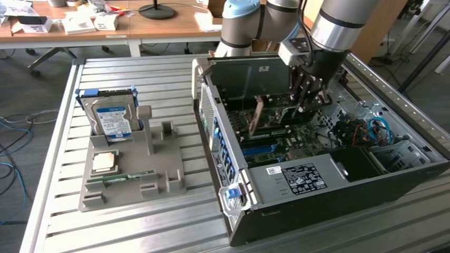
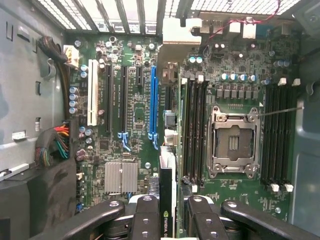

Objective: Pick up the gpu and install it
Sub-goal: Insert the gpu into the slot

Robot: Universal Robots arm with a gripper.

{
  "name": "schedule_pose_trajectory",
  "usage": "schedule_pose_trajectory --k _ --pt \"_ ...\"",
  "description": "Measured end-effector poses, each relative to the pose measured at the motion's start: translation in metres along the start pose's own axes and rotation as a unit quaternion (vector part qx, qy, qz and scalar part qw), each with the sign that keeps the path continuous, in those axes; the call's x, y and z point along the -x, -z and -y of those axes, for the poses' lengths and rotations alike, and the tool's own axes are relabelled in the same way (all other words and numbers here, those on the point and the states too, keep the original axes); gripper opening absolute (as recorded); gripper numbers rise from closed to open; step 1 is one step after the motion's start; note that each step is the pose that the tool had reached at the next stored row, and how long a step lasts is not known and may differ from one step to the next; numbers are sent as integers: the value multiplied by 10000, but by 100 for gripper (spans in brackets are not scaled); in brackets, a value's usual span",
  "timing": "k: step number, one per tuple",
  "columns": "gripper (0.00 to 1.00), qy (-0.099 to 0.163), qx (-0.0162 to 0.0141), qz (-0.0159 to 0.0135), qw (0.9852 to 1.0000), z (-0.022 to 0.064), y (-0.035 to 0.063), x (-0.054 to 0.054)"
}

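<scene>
The gpu (image 2: 168,172) is already picked up, clamped edge-on by the partly closed gripper (image 2: 172,217) above the motherboard (image 2: 235,65), just beside the blue slot (image 2: 153,100). It seems not yet seated.

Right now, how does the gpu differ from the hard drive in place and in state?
The gpu is clamped in the gripper over the motherboard inside the case; the hard drive stands free in the grey holder outside it. The gpu shows a thin edge; the hard drive shows its broad blue-white label. Both are computer parts.
</scene>
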State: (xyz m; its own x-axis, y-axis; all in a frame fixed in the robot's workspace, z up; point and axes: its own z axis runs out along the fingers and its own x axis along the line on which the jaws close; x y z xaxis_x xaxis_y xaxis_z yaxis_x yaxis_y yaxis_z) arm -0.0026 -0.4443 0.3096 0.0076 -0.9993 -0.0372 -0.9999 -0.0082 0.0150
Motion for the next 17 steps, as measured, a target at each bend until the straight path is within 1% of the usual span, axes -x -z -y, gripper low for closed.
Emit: schedule_pose_trajectory --k 10,17 --pt "27 0 0 1 10000 -76 -2 1" --pt "27 0 0 0 10000 -83 -1 1"
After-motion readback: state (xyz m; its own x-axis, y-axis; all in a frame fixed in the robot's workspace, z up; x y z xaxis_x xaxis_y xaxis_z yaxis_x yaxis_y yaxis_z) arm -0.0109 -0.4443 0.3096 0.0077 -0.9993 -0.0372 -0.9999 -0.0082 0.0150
